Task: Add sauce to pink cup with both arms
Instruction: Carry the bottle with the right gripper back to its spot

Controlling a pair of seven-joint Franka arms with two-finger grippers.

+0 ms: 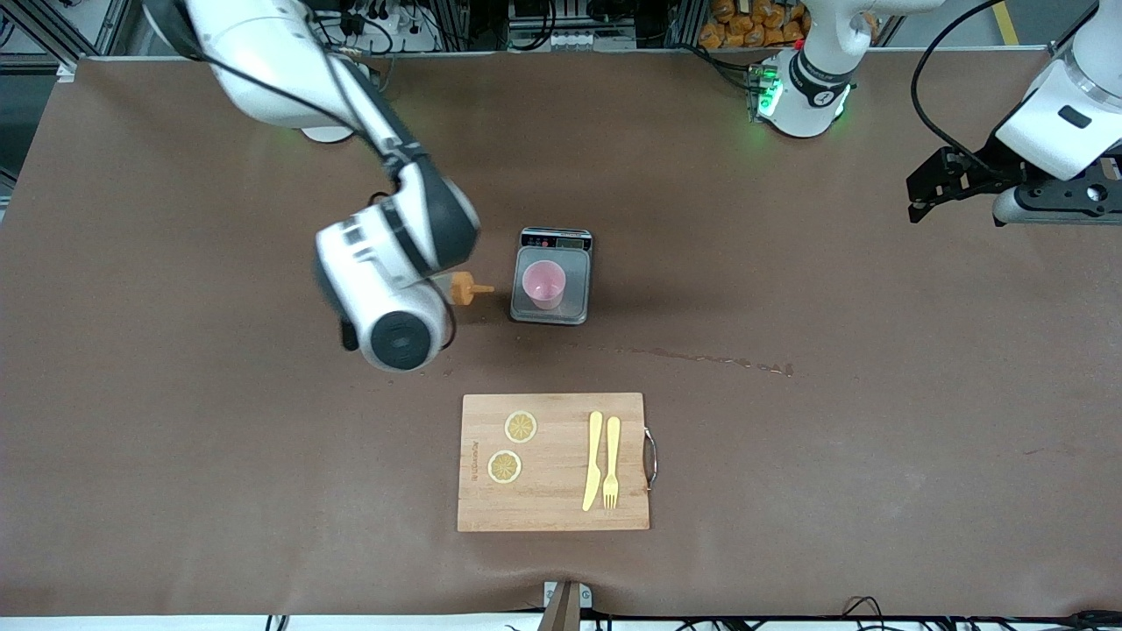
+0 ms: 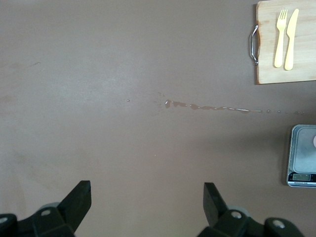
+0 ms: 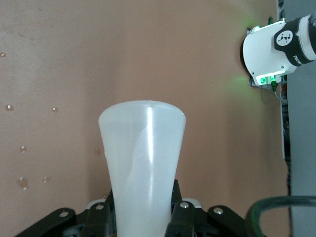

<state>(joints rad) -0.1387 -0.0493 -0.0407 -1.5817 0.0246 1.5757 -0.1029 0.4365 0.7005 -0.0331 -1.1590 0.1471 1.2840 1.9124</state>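
Observation:
The pink cup (image 1: 543, 283) stands upright on the grey scale (image 1: 552, 308) at mid-table. My right gripper (image 3: 143, 215) is shut on the sauce bottle (image 3: 143, 158), gripping its translucent white body. In the front view the right wrist hides the gripper and the bottle's body. Only the orange nozzle cap (image 1: 465, 287) shows, pointing sideways toward the cup, its tip just short of the scale. My left gripper (image 1: 916, 200) is open and empty, held high over the left arm's end of the table; its spread fingers (image 2: 81, 197) show above bare table.
A wooden cutting board (image 1: 552, 517) with two lemon slices (image 1: 521, 427), a yellow knife (image 1: 593, 460) and a fork (image 1: 611, 463) lies nearer the front camera than the scale. A thin streak of spilled liquid (image 1: 701, 358) runs between the scale and the board.

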